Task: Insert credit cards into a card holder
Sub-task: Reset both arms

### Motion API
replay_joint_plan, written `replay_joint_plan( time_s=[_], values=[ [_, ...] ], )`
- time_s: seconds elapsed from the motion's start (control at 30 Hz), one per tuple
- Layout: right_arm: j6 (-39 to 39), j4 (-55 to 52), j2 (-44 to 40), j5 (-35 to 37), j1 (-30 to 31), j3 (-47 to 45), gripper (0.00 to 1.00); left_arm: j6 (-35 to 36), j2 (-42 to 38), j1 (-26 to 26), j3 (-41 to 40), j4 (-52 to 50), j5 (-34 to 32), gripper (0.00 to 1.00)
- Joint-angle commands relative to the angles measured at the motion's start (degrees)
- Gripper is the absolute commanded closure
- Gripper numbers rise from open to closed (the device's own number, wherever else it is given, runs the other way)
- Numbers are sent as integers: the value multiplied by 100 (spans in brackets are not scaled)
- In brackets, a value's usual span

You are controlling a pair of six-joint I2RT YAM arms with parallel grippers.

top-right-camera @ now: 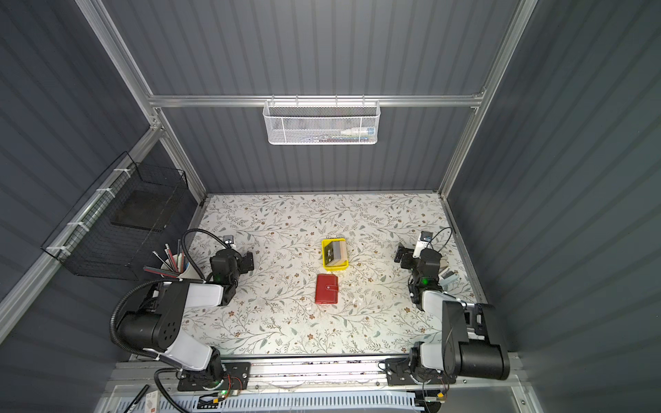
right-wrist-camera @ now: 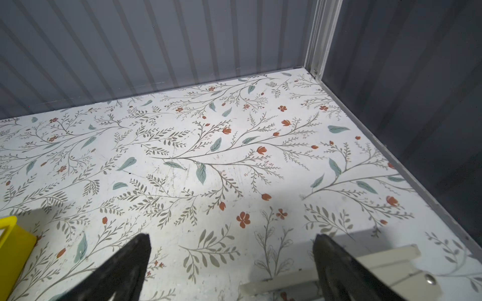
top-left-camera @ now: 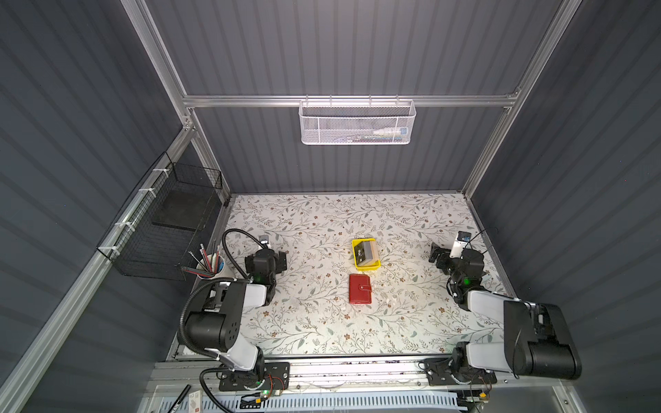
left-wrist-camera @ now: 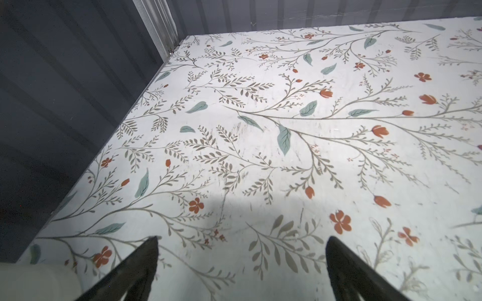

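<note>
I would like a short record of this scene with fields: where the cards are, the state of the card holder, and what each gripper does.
credit cards: together inside the yellow tray
card holder: closed, strap across, lying flat on the table, on the robot's side of the tray
left gripper: open, empty, above bare table
right gripper: open, empty, apart from the tray
</note>
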Motion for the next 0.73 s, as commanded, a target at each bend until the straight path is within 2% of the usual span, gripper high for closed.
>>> replay_joint_plan(
  time_s=[0.0,0.1,0.2,0.53,0.7],
  values=[
    [-60,1134,348,-107,-15,-222,1,-187,336,334,65,730,466,0],
    [-102,537,212,-219,-18,-36,1,-4,465,358,175,614,943,0],
    [-93,580,262,-191,-10,-15,1,214,573,354,192,694,1427,0],
    [-124,439,292,-152,36,73,1,218,566,359,204,672,1460,3],
    [-164,492,259,-101,62,33,1,218,568,356,204,673,1461,0]
  ],
)
